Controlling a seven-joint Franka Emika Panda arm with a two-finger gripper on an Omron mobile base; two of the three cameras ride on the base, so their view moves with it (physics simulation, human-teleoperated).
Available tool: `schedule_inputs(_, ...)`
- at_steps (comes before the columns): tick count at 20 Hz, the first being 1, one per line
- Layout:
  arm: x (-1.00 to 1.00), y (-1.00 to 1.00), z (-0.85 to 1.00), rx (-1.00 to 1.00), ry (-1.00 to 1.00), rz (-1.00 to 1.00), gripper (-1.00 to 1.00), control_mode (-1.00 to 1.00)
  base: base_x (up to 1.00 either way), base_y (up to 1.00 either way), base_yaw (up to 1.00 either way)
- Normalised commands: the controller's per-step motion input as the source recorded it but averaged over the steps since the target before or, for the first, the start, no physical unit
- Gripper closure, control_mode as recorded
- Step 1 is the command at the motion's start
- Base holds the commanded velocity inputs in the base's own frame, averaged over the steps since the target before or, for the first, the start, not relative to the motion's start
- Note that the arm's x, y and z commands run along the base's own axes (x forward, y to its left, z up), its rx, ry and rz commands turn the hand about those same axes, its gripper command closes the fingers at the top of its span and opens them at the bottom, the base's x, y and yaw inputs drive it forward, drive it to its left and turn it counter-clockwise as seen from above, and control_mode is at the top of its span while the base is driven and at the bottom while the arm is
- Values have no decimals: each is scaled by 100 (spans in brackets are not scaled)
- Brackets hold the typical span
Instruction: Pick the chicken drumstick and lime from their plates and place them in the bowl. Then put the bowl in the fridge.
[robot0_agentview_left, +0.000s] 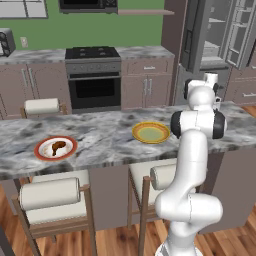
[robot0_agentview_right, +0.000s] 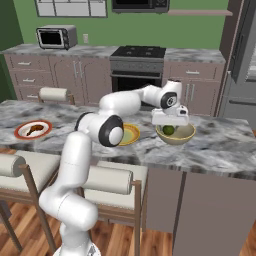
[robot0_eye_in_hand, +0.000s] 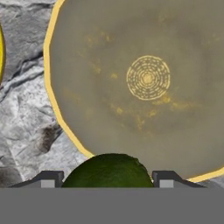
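The gripper (robot0_eye_in_hand: 107, 179) clamps the lime (robot0_eye_in_hand: 108, 171) between its fingertips, apparently for dropping; the bowl (robot0_eye_in_hand: 144, 83) sits directly beyond, the emptied yellow plate (robot0_agentview_right: 129, 134) beside, and the chicken drumstick (robot0_agentview_right: 34, 129) waits well off.

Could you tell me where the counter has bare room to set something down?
Bare marble lies between the red-rimmed plate with the drumstick and the yellow plate. It is crowded where the gripper holds the lime over the bowl.
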Motion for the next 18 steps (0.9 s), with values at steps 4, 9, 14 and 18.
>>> schedule_inputs(4, 14, -1, -15, 0, -8, 0, 100, -100, 0, 0, 0)
schedule_inputs(9, 15, -2, -10, 0, -7, 0, 100, -100, 0, 0, 0)
schedule_inputs(14, 2, -4, -15, 0, -1, 0, 100, -100, 0, 0, 0)
schedule_inputs(18, 0, -3, -11, 0, 0, 0, 100, -100, 0, 0, 0)
